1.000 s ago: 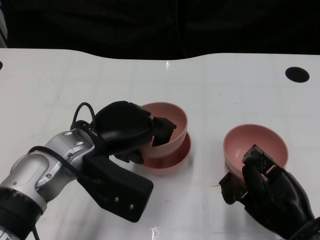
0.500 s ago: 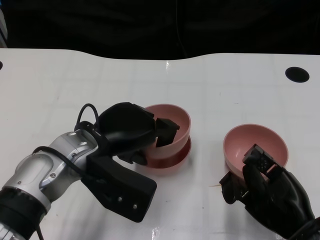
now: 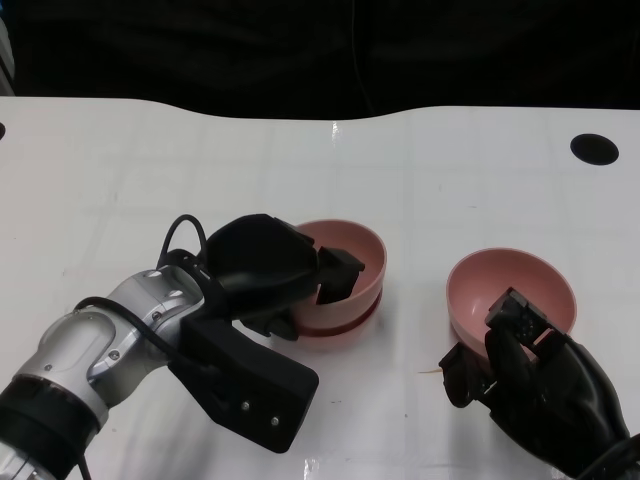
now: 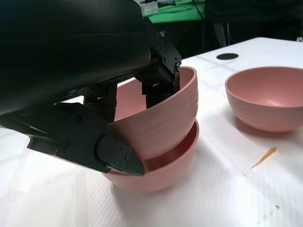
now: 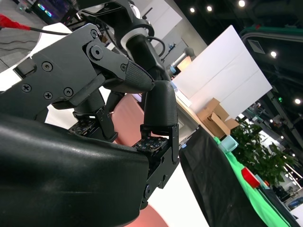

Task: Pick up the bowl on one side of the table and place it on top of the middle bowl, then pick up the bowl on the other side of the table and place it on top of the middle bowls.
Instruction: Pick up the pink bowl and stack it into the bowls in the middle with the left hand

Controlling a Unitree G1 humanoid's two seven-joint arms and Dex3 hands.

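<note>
Here, left robot hand (image 3: 265,270) gripping tilted upper bowl (image 4: 158,120), mouth up, right robot hand (image 3: 535,385) hovering above side bowl (image 3: 510,285)

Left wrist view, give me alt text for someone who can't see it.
The robot's black left hand grips the rim of a pink bowl, holding it tilted as it nests in a second pink bowl on the white table. A third pink bowl stands apart beyond them, with a small orange streak on the table near it.
</note>
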